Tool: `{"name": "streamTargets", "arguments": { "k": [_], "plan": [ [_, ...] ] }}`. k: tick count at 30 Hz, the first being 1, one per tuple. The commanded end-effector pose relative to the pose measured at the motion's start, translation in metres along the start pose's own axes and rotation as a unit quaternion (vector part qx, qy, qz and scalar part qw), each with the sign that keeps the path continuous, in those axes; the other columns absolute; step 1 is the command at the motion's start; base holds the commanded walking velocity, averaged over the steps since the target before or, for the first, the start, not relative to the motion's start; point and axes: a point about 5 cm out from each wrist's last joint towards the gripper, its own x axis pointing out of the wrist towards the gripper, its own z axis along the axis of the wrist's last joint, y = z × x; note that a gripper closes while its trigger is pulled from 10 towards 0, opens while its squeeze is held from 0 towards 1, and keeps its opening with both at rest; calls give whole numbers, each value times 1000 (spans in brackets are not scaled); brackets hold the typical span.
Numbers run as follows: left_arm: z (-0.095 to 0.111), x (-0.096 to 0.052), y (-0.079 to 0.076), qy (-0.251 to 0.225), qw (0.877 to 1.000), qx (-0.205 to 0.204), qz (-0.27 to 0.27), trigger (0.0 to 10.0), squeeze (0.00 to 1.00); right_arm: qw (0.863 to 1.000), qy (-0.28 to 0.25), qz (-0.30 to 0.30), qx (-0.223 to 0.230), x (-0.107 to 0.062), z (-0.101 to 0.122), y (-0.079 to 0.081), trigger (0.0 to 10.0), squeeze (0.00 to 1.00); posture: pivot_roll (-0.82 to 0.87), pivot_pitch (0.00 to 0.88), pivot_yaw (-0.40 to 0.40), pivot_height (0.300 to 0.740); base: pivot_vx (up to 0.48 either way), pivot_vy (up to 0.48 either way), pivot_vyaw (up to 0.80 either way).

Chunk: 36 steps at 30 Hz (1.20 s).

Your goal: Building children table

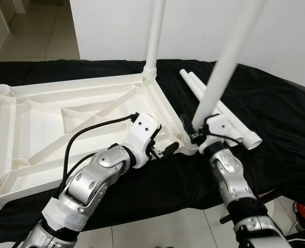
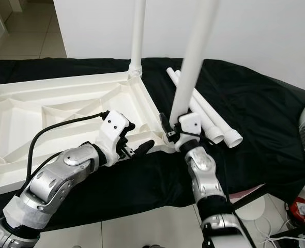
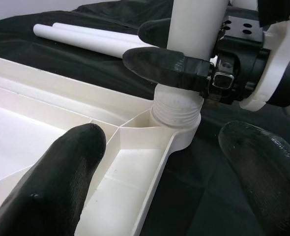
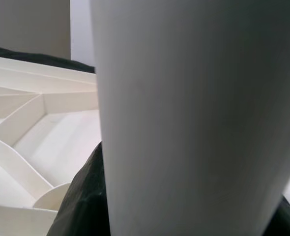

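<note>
Ribbed white plastic tabletop [image 1: 64,119], right hand [image 1: 195,135] clamping smooth round leg [image 1: 222,72]

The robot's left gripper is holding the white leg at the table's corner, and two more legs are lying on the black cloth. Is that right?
Not quite. The right gripper holds the white leg at the table's corner, as the left wrist view shows. The left gripper is open beside it. Two more legs do lie on the black cloth.
</note>
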Motion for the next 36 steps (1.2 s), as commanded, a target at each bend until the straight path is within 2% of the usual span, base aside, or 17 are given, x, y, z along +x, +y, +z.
{"name": "streamTargets", "arguments": {
  "k": [1,7,15,24,29,33,36],
  "plan": [
    [0,2,-4,2,1000,7,-24,10000,0,990,140,-2,24,-23,-50,0,10000,0,63,55,-85,740,0,0,0],
    [0,2,-4,0,1000,8,-19,10000,0,987,148,11,63,-14,-47,2,10000,0,69,52,-94,740,0,0,0],
    [0,1,-3,-1,1000,9,-15,10000,0,979,161,-25,119,-23,-57,-1,10000,0,73,51,-95,740,0,0,0],
    [0,1,-3,0,1000,12,-16,10000,0,980,152,-35,123,-26,-59,-1,10000,0,69,53,-87,740,0,0,0],
    [1,1,-1,1,1000,16,-16,10000,0,981,140,-36,128,-37,-65,9,10000,0,67,55,-82,740,0,0,0],
    [1,0,0,2,1000,17,-16,10000,0,987,115,-2,116,-47,-65,26,10000,0,67,61,-74,740,0,0,0],
    [1,0,0,2,1000,18,-16,10000,0,988,107,3,116,-49,-64,28,10000,0,67,61,-74,740,0,0,0]
  ]
}}
